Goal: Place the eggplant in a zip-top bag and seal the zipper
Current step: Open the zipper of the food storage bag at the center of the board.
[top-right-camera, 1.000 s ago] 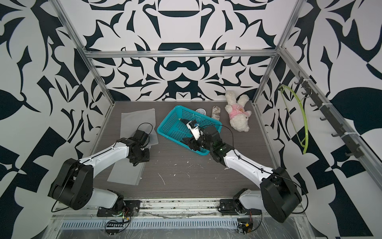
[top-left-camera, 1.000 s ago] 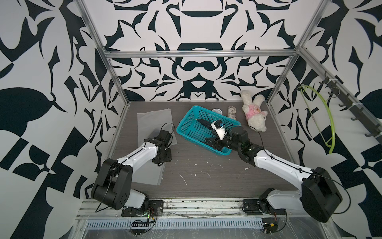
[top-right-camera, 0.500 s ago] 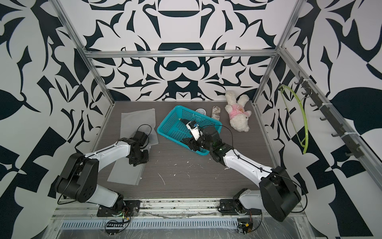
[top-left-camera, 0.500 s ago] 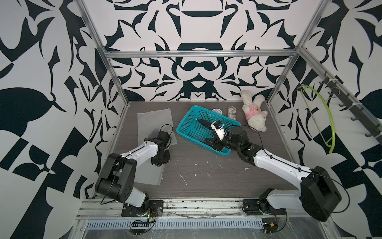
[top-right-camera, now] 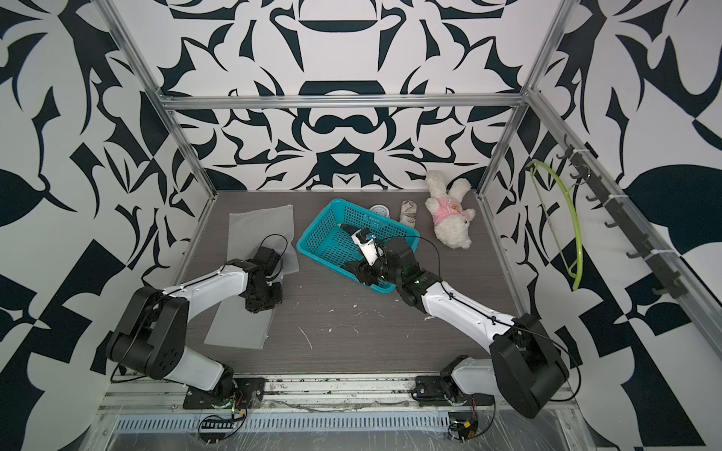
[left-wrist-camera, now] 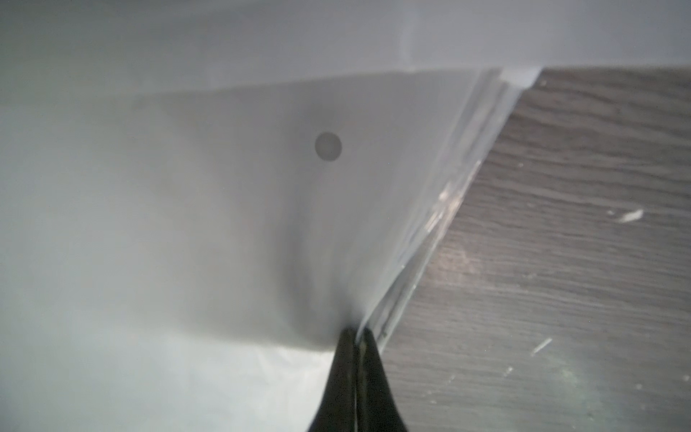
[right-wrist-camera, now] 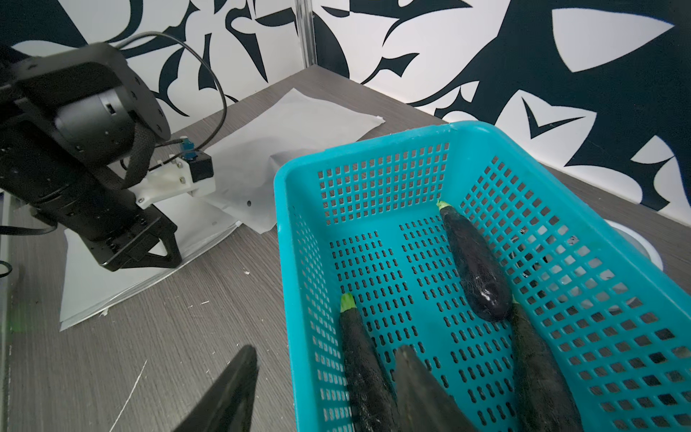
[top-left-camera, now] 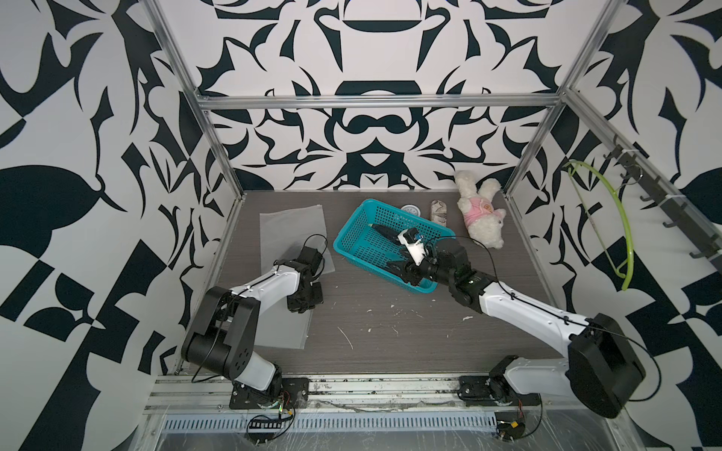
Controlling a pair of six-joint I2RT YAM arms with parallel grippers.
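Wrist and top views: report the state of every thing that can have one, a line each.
zip-top bag: lying flat, one edge pinched.
left end effector: shut on the zip-top bag.
basket: upright, holding three eggplants.
eggplants: lying loose, none gripped.
right end effector: open, straddling the basket wall.
plush toy: lying down, untouched.

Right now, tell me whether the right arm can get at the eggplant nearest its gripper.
Probably yes: the open right gripper hovers at that eggplant, uncovered. But the basket wall stands between its jaws, so it likely must shift inward first.
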